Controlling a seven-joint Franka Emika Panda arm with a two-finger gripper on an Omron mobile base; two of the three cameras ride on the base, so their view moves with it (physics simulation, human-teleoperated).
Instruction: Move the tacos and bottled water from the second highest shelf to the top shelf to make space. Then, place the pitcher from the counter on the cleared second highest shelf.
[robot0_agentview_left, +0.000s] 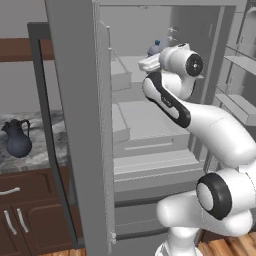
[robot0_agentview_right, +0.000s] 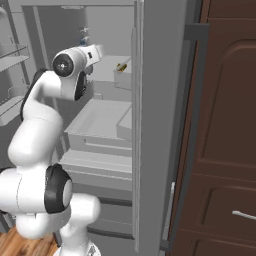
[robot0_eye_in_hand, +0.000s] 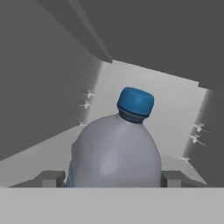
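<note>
bottled water btwn tool tips | base cut off | grip unclear

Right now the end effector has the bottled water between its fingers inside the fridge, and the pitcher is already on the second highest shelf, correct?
Not quite. The end effector does have the bottled water between its fingers inside the fridge, but the pitcher is not on the shelf. The left base view shows it standing on the counter, outside the fridge.
</note>
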